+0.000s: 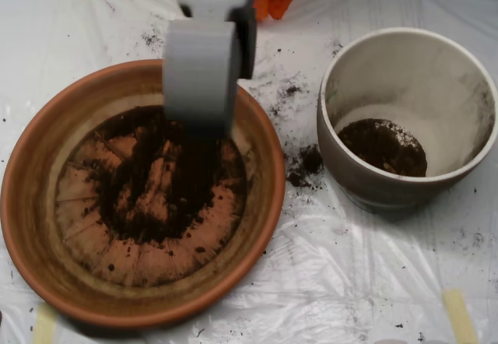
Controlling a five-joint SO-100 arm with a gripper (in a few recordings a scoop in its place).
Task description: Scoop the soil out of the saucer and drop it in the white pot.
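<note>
The grey clamshell scoop (198,79) hangs over the far side of the terracotta saucer (31,204), its lower edge down at the upper margin of the soil (159,180); from above its two shells read as one flat grey slab, so I cannot tell whether they are parted or closed. The soil lies in a thin, ragged patch on the saucer's ridged bottom, thickest just below the scoop and thinning toward the saucer's near side, where bare clay shows. The white pot (331,138) stands right of the saucer, apart from it, with a small dark heap already at its bottom. The main risk, I judge, is spillage on the way across: spilled crumbs (305,165) already lie on the plastic sheet (350,282) between saucer and pot, and a loosely filled or half-closed scoop would shed more there. With the layer so thin, a bite may also close on little, or scrape the clay ridges and nudge the saucer.
</note>
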